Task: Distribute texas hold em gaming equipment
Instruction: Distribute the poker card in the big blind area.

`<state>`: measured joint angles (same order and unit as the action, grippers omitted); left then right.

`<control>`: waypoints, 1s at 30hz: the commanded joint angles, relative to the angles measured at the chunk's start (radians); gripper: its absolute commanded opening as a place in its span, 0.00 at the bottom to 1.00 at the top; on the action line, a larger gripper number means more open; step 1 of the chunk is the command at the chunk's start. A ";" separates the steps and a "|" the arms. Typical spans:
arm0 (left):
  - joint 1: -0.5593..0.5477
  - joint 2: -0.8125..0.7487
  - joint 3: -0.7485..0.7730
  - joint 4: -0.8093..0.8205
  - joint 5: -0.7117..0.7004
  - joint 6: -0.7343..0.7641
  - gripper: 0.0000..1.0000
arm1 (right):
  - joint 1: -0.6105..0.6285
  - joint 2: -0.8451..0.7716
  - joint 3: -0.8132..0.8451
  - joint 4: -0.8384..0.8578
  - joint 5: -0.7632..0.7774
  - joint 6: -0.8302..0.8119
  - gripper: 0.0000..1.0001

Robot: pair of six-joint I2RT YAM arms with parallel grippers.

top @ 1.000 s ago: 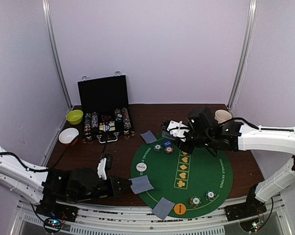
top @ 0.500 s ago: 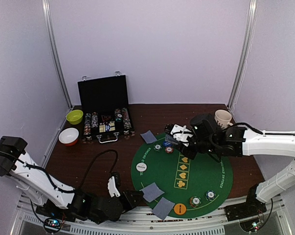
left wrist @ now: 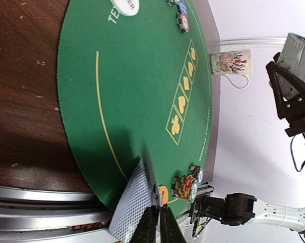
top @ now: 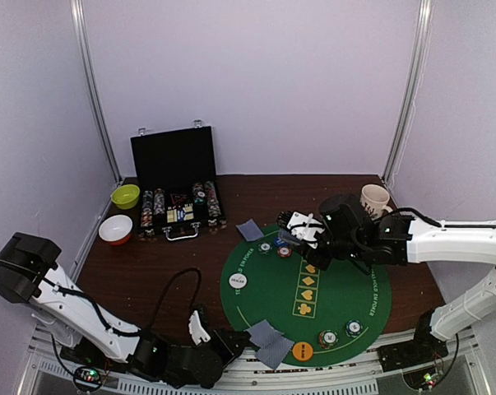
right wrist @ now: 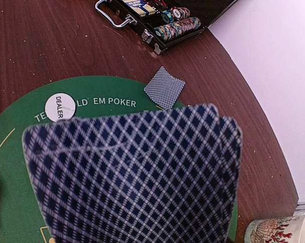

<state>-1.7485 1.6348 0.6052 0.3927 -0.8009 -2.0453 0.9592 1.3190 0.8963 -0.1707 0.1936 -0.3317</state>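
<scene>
- The left gripper (left wrist: pixel 156 212) sits low at the near rim of the green mat (top: pixel 346 288). Its fingers are narrow and pinch a held card (top: pixel 260 332), which the wrist view shows only as a thin blurred edge.
- The lying card (left wrist: pixel 132 202) rests back-up just beside those fingers, half on the mat and half over its near edge. From above, the held card overlaps it. Whether the two touch cannot be told.
- The orange disc (top: pixel 302 351) lies on the mat just right of the lying card, and the near chips (top: pixel 327 338) stand in two short stacks beyond it.
- The dealer disc (top: pixel 238 281) lies on the mat's left part, well apart from both grippers.
- The right gripper (top: pixel 301 224) hangs over the mat's far edge, clamped on a fan of cards (right wrist: pixel 137 177) whose patterned backs fill its wrist view.
- The far chips (top: pixel 274 248) sit on the mat just below and left of that gripper.
- A lone card (top: pixel 249 230) lies back-up at the mat's far-left rim, partly on the table (top: pixel 149 271).
- The black case (top: pixel 175 185) stands open behind it, with the mug (top: pixel 374 197) at the far right.
</scene>
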 commanded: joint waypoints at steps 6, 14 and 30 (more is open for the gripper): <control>-0.002 0.027 0.078 -0.220 0.041 -0.153 0.08 | 0.007 -0.029 0.001 0.000 0.021 -0.002 0.42; -0.002 -0.001 0.095 -0.309 0.098 -0.176 0.33 | 0.007 -0.026 0.013 -0.003 0.020 -0.009 0.42; 0.037 -0.264 0.155 -0.526 -0.247 0.303 0.45 | 0.006 -0.064 0.028 -0.056 0.011 -0.044 0.42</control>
<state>-1.7454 1.4891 0.7048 -0.0429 -0.8406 -1.9919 0.9600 1.3102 0.8967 -0.2092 0.1955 -0.3557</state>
